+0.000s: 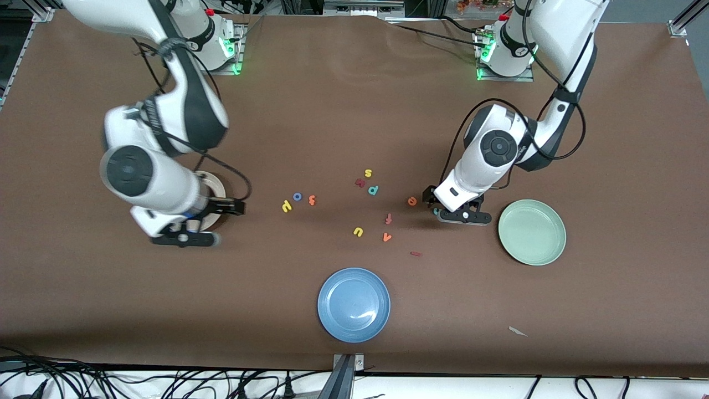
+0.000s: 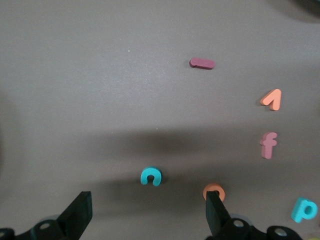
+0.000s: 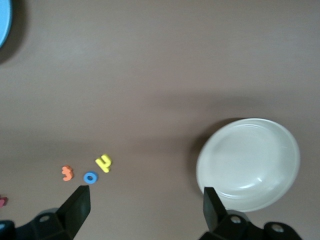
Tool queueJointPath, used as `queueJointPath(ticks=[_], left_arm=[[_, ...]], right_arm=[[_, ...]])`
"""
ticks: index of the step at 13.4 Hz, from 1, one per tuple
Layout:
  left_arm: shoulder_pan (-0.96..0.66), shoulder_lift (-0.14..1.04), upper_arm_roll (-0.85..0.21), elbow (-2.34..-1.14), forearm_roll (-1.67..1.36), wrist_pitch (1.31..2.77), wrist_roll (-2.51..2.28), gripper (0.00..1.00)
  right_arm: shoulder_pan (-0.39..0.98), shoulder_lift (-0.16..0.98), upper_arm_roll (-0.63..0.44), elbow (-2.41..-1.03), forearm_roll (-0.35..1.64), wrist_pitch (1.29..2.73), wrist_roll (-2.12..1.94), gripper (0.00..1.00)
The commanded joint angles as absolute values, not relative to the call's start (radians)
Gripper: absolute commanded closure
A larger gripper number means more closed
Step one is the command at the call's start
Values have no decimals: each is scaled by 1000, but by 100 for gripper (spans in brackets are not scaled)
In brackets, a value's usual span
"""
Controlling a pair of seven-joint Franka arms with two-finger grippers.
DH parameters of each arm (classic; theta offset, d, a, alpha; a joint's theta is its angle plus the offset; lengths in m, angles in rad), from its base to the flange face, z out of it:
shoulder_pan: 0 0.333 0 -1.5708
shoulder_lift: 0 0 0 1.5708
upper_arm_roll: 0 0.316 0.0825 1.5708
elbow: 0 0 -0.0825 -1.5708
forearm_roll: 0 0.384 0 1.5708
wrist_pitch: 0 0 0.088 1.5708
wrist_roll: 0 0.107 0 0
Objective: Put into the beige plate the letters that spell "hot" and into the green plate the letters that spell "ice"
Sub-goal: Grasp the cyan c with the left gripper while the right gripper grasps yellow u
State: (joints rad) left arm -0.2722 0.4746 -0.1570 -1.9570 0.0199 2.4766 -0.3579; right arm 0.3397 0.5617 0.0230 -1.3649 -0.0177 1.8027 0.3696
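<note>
- While both arms hang over the brown table (image 1: 354, 100), no letter lies in any plate.
- Blue plate (image 1: 354, 304): nearest the front camera, mid-table.
- Green plate (image 1: 532, 231): toward the left arm's end, empty.
- Beige plate (image 3: 248, 163): toward the right arm's end, empty, mostly covered by the right arm in the front view.
- Left gripper (image 2: 147, 212): fingers spread, low over the teal c (image 2: 151, 176), holding nothing; orange e (image 2: 214, 191) just beside one fingertip.
- Right gripper (image 3: 145, 207): fingers spread, empty, over the table beside the beige plate.
- Yellow h (image 1: 286, 206), blue o (image 1: 297, 197), orange t (image 1: 312, 200): close row on the table, between beige plate and centre.
- Dark red i (image 1: 415, 254): alone on the table, nearer the front camera than the e.
- Strays mid-table: yellow u (image 1: 358, 231), orange v (image 1: 386, 238), red f (image 1: 388, 219), teal p (image 1: 373, 190).
</note>
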Motion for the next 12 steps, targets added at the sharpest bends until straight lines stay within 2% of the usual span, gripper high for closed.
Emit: queueJointPath(ticks=[1, 9, 12], left_arm=[[-276, 497, -153, -1990, 95, 2536, -385, 0], [-288, 572, -153, -1990, 143, 2583, -387, 1], [-296, 574, -153, -1999, 143, 2580, -394, 7]], right_arm=[[368, 586, 15, -1385, -3, 1827, 377, 0], [383, 591, 41, -1557, -2, 2028, 376, 0], [382, 584, 57, -1637, 2, 2132, 376, 0]])
